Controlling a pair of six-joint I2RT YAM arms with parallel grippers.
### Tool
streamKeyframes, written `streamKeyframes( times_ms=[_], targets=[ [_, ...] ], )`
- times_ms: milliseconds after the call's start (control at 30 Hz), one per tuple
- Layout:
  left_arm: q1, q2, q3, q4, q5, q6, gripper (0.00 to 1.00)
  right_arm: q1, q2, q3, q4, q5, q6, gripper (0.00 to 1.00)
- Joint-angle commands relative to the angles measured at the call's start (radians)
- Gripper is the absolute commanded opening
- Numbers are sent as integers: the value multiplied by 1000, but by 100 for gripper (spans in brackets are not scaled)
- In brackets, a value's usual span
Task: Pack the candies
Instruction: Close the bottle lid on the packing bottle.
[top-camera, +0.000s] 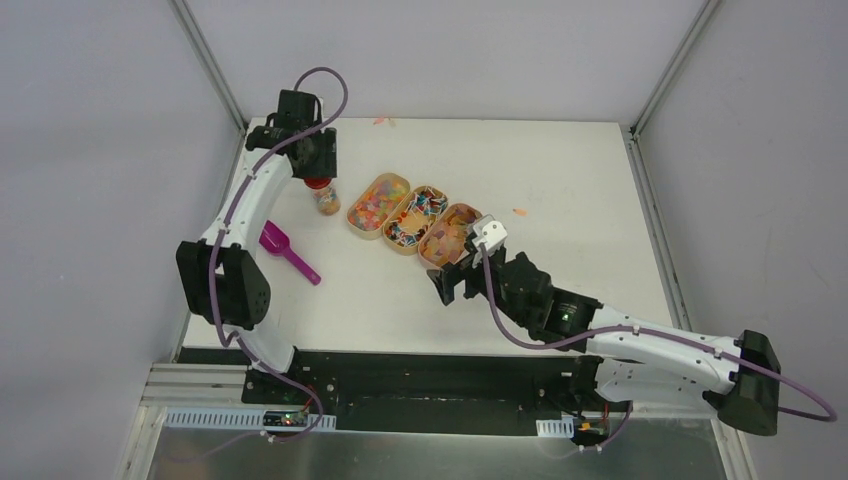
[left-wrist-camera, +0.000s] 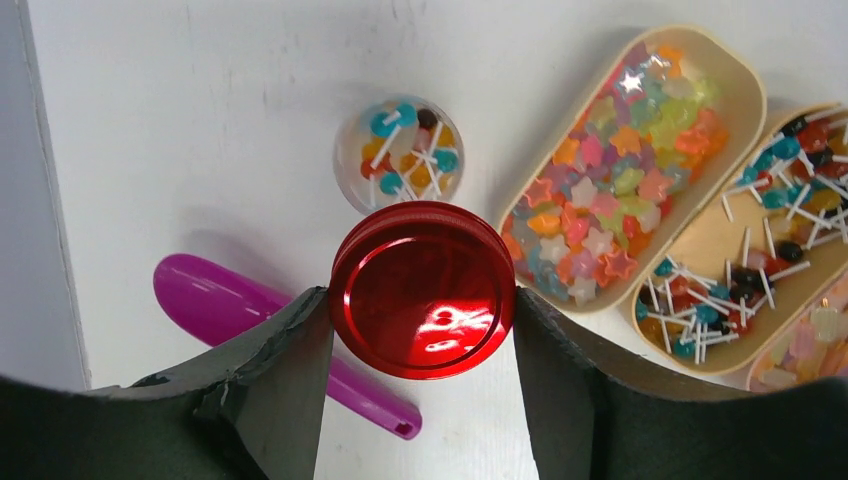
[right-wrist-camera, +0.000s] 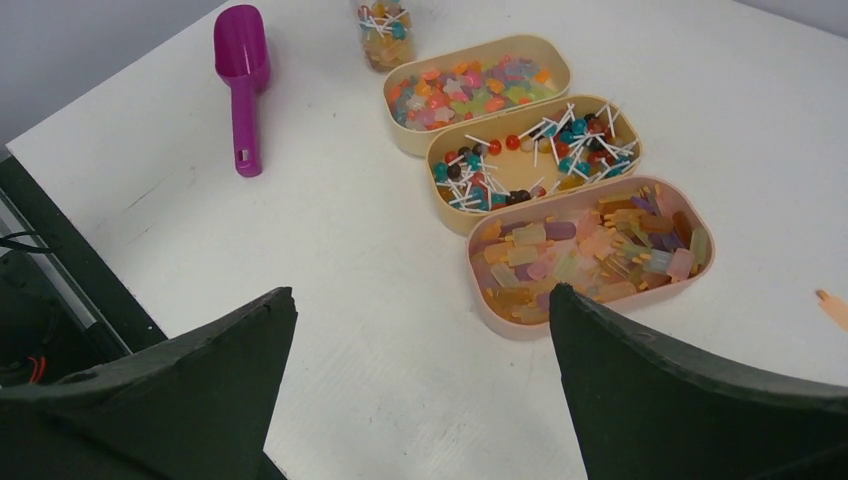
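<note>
The candies lie in three oval trays: bright star bits (top-camera: 380, 203) (left-wrist-camera: 610, 170) (right-wrist-camera: 478, 80), small lollipops (top-camera: 414, 218) (left-wrist-camera: 745, 270) (right-wrist-camera: 530, 150) and orange-yellow gummies (top-camera: 448, 238) (right-wrist-camera: 590, 255). A small clear jar (top-camera: 328, 199) (left-wrist-camera: 398, 153) (right-wrist-camera: 384, 30) stands upright, open and holding mixed candies. My left gripper (top-camera: 318, 182) (left-wrist-camera: 422, 300) is shut on the red round lid (left-wrist-camera: 422, 290), held above and just beside the jar's mouth. My right gripper (top-camera: 455, 285) (right-wrist-camera: 420, 295) is open and empty, well above the table in front of the gummy tray.
The magenta scoop (top-camera: 288, 252) (left-wrist-camera: 230, 305) (right-wrist-camera: 243, 80) lies on the table left of the trays, near the jar. Stray candies lie at the table's back edge (top-camera: 381, 121) and right of the trays (top-camera: 520, 212) (right-wrist-camera: 830, 305).
</note>
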Motion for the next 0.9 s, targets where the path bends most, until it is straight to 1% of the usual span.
streamKeyframes(
  times_ms=[0,167,267,367,867],
  targets=[
    [69,72,106,-2,98,44,58,-1,39,70,116,-49,-66,100],
    [99,149,148,-2,136,57,59,-3,65,81,123,-43,-73,100],
    [110,181,163,-4,136,65,59,-5,70,86,123,-41,-77,100],
    [115,205,176,-4,170,69,59,-7,72,87,123,-40,-78,100],
    [120,278,199,-7,143,83,65,-10,64,83,127,-44,-77,99]
  ],
)
